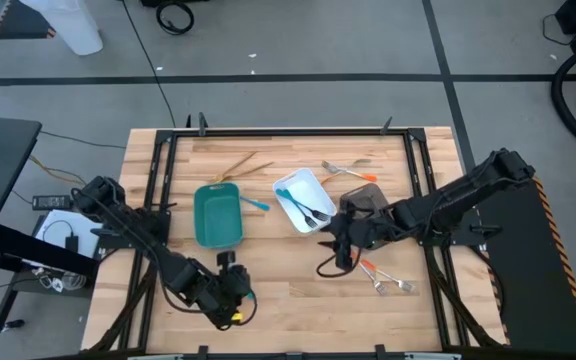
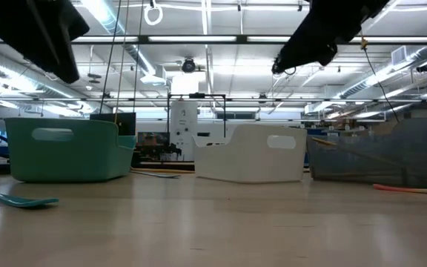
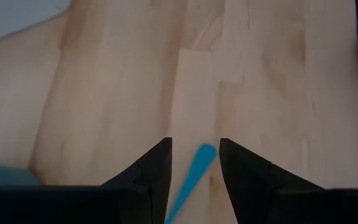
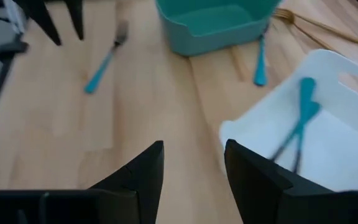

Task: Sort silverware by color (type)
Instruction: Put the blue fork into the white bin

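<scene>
High view: the left gripper [image 1: 236,297] hovers at the near left of the wooden surface [image 1: 288,290], fingers apart above a blue-handled fork [image 3: 191,177] lying there, not closed on it. Farther back sits the teal tray [image 1: 217,214], a blue-handled utensil [image 1: 256,204] just right of it and gold pieces [image 1: 243,166] beyond. The white tray [image 1: 305,199] holds two blue-handled forks [image 4: 297,127]. The right gripper [image 1: 334,243] hangs beside the grey-brown tray [image 1: 366,203], fingers apart and empty. Orange-handled pieces [image 1: 383,279] lie near right; more [image 1: 346,171] lie far right.
</scene>
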`<state>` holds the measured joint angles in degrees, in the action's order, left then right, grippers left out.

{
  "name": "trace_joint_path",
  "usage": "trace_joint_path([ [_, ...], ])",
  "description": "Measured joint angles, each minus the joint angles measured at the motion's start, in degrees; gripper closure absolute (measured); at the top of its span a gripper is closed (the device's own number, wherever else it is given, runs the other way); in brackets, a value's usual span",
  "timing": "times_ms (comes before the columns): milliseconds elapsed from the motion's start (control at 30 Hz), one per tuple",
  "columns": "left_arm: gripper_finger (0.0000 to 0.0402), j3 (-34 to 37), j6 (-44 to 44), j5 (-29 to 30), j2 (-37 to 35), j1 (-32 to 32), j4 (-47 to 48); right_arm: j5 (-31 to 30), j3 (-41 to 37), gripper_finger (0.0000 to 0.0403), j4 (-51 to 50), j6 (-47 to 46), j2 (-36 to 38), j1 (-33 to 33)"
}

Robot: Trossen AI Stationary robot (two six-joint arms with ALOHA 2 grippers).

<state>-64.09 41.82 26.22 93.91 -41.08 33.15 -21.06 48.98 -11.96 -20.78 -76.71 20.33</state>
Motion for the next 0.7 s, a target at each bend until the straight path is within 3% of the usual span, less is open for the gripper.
trace_joint_path([
  [267,0.0260,0.00,4.11,-1.35,-0.03,0.00,-0.20,-1.84,-4.50,0.0227,12.09,-0.01,-1.18,2.90],
  [500,0.0260,-0.03,4.54,-3.41,2.38,2.13,-0.12,-2.03,-5.29,0.0227,21.60,-0.44,-8.50,4.23],
  [700,0.0260,-0.01,3.51,-10.45,4.57,3.66,0.28,-1.99,-5.28,0.0227,29.67,-0.42,-14.99,5.16],
])
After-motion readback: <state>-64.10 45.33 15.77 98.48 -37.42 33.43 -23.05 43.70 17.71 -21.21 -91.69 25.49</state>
